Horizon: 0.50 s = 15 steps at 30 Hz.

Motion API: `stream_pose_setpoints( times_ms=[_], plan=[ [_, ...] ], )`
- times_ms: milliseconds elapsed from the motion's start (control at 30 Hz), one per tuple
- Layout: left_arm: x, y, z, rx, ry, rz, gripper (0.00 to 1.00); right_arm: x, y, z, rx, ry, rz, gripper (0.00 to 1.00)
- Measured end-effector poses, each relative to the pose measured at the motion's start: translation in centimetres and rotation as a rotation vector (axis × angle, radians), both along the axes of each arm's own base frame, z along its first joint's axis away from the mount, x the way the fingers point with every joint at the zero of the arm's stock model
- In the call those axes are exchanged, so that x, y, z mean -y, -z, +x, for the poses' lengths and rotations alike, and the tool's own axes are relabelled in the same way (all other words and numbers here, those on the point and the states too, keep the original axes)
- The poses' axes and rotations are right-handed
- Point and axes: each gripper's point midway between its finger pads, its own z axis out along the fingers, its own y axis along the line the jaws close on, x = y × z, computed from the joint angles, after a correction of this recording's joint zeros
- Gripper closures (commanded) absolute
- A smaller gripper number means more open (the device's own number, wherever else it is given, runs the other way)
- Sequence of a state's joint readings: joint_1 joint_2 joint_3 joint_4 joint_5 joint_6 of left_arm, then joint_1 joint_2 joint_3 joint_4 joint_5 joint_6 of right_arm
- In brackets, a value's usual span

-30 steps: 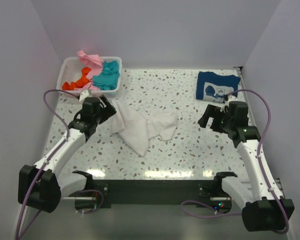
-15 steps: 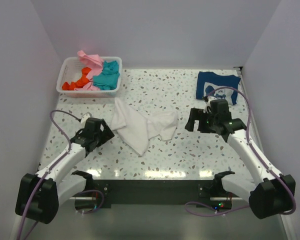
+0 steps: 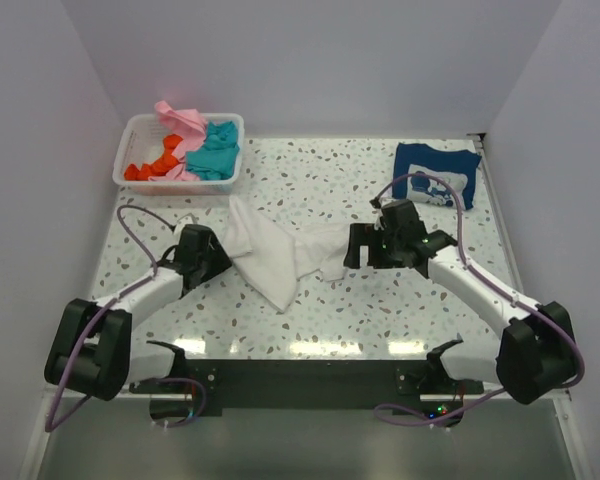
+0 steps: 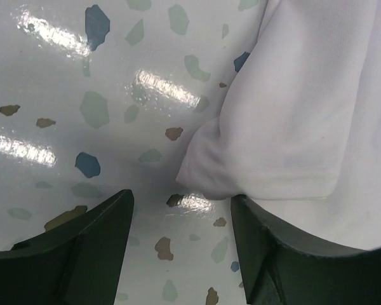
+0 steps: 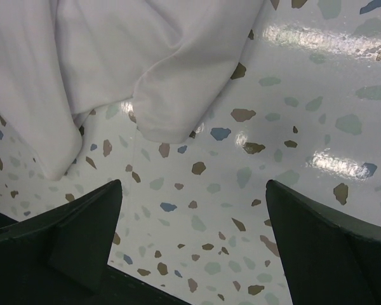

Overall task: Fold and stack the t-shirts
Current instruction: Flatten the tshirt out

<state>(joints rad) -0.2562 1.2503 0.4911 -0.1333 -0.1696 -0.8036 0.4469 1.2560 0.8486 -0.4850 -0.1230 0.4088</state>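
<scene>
A crumpled white t-shirt (image 3: pixel 285 252) lies on the speckled table between my two grippers. My left gripper (image 3: pixel 218 262) is open at the shirt's left edge; in the left wrist view (image 4: pixel 181 213) a sleeve hem (image 4: pixel 267 152) lies just ahead of the open fingers, the right finger against the cloth. My right gripper (image 3: pixel 352 246) is open at the shirt's right edge; in the right wrist view (image 5: pixel 193 210) the cloth (image 5: pixel 133 70) lies ahead, untouched. A folded navy t-shirt (image 3: pixel 435 174) with a white print lies at the back right. Pink (image 3: pixel 180 118), teal (image 3: pixel 216 150) and orange (image 3: pixel 150 165) shirts fill the basket.
A white slotted basket (image 3: pixel 138 128) stands at the back left corner. Grey walls close in the table on the left, back and right. A dark bar (image 3: pixel 300 375) runs along the near edge between the arm bases.
Both grippers have moved inward to the white t-shirt: the left from near the basket down to the shirt's left edge, the right from near the navy shirt leftward to its right edge.
</scene>
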Motion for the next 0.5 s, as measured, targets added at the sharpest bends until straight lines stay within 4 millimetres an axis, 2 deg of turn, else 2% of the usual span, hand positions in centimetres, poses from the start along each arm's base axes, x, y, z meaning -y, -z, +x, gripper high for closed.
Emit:
stream_pose_setpoints(
  times_ms=[133,233,500],
  plan=[
    [0.1,0.3,0.8,0.0,0.015,0.013,0.51,-0.4,0.4,0.2,-0.009,0.006,0.007,0.03],
    [0.2,0.4,1.1,-0.004,0.026,0.024,0.56,-0.8,0.7,0.2,-0.017,0.001,0.006,0.03],
    [0.2,0.6,2.1,-0.005,0.043,0.045,0.65,-1.6,1.9,-0.2,-0.054,-0.016,-0.005,0.04]
  ],
)
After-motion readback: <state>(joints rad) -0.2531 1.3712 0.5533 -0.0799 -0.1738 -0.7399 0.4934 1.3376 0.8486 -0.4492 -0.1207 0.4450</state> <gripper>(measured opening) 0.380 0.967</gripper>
